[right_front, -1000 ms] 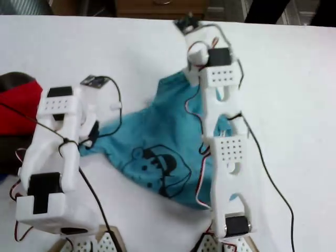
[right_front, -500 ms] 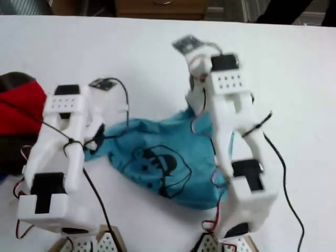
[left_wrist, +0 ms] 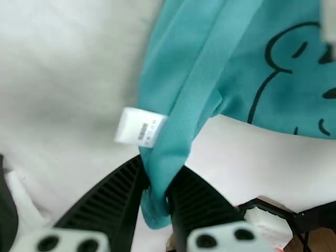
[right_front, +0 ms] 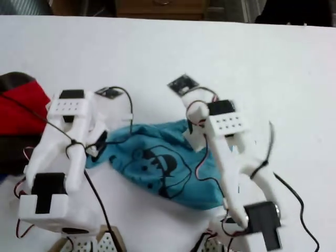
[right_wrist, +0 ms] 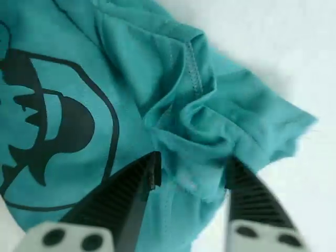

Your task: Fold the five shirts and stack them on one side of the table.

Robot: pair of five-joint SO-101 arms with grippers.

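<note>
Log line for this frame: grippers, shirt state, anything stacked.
left gripper: shut on teal shirt edge | right gripper: open, astride bunched fold | shirt: crumpled between arms | red garment: at table's side

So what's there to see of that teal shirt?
The shirt is teal, of what looks like soft knit cloth, with a black cartoon print facing up. It lies crumpled and partly folded over on the white table. A small white tag hangs from one seam. The left gripper is shut on a bunched edge. The right gripper is open, astride a puckered, stitched fold.
</note>
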